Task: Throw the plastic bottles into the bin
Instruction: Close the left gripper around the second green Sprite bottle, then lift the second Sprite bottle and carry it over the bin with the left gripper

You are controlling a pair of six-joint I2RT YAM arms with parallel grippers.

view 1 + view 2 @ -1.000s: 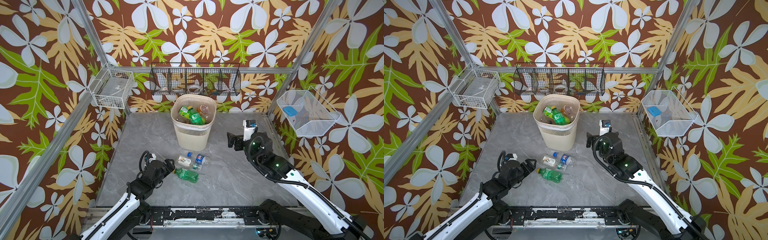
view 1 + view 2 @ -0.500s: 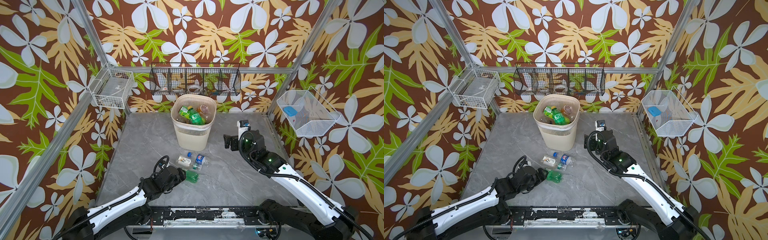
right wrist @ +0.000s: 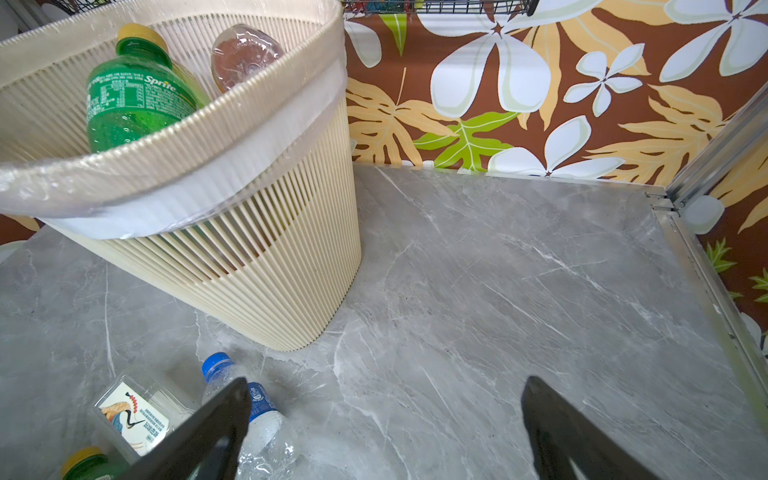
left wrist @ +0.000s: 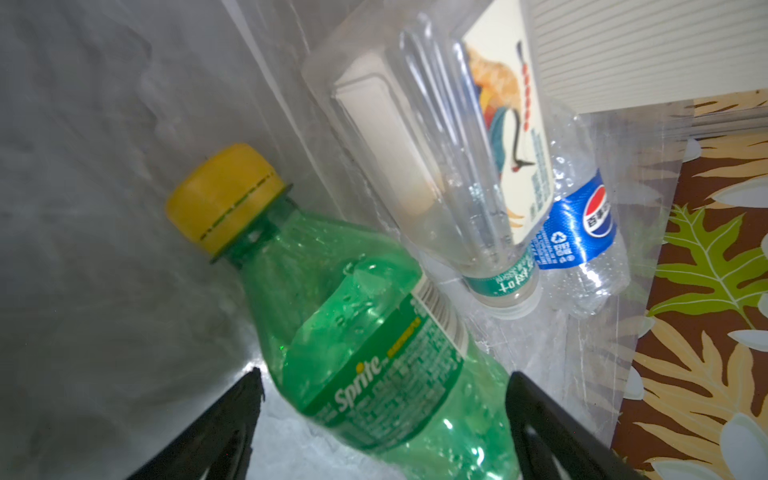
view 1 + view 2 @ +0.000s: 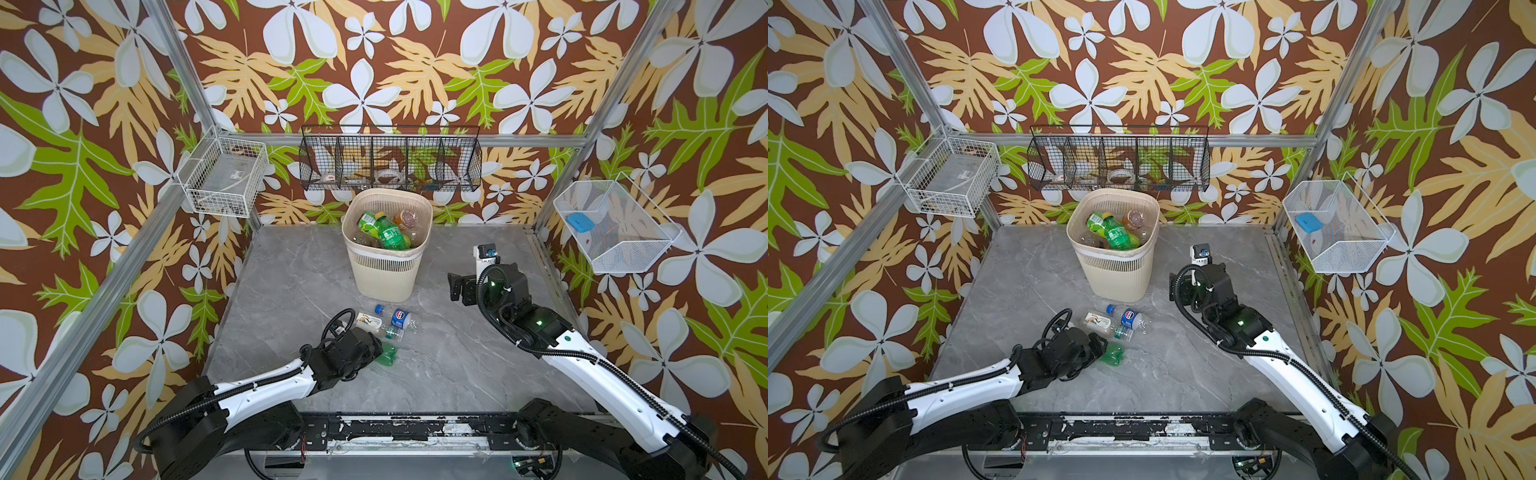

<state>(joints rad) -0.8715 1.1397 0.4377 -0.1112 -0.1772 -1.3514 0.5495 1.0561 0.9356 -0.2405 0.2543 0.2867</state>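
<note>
left claw is standing spread, its two black fingers flanking the body of the green sprite bottle without visibly squeezing it. that bottle is lying on its side on the grey marble table, with its yellow cap pointing away from the claw.

just beside it, the clear bottle with a bird label is also lying on its side, and the crushed pepsi bottle is resting against its far side. in both top views these three are forming a small cluster on the table just in front of the bin, and the left arm is reaching low across the table to them.

the bin is standing upright toward the back middle of the table, below the black wire rack, with a clear liner folded over its rim. it is already holding several bottles; a second green sprite bottle is lying on top of the pile, with a brownish bottle next to it.

right claw is hovering with its fingers wide apart and nothing between them, over bare table to the right of the bin.
</note>
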